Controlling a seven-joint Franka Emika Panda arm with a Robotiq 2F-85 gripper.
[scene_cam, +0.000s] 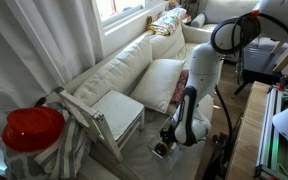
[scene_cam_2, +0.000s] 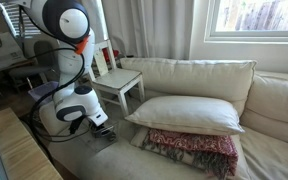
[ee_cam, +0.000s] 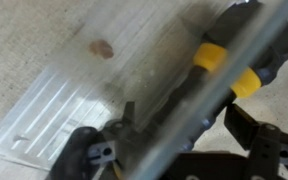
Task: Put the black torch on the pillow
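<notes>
Exterior views both put the gripper low at the sofa seat; its jaw opening cannot be told. In the blurred wrist view the black torch lies slantwise, a clear tray at its 9 o'clock. The pillow rests at the gripper's 3 o'clock, well apart.

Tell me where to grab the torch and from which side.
Grip the torch around the middle of its black barrel, coming down from above. It seems to lie flat, running diagonally in the wrist view, so close the jaws across its narrow width, clear of the yellow band near one end and the tray close by.
</notes>
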